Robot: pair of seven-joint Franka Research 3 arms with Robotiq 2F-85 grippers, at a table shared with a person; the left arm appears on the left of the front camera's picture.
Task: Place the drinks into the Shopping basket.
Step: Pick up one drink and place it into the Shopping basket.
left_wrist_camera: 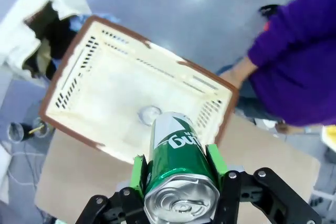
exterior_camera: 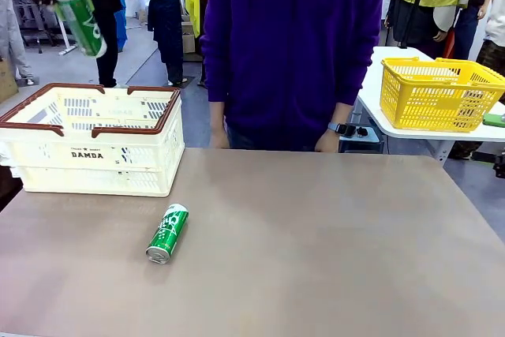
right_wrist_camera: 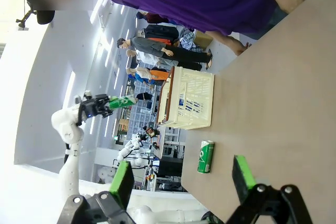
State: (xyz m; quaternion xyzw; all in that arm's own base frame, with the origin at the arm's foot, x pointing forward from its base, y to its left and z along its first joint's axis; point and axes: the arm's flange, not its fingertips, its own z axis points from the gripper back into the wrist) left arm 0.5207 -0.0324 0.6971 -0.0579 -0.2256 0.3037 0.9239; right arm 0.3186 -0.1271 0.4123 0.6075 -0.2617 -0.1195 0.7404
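On your brown counter (exterior_camera: 316, 258), a slim green metal can (exterior_camera: 167, 233) lies just near of the cream slotted plastic basket (exterior_camera: 95, 163), far left. Your left tool (left_wrist_camera: 178, 163) clamps a second green can (exterior_camera: 80, 20) above it; your right tool (right_wrist_camera: 181, 182) stands wide open, empty.

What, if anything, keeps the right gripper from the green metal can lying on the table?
Likely yes: the open right gripper faces the green metal can across the brown tabletop; nothing stands between.

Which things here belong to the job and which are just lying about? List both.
Job:
- held green can, clamped in the left gripper
- loose green can, lying on its side
- Shopping basket

Lying about:
- yellow mesh basket on the white side table
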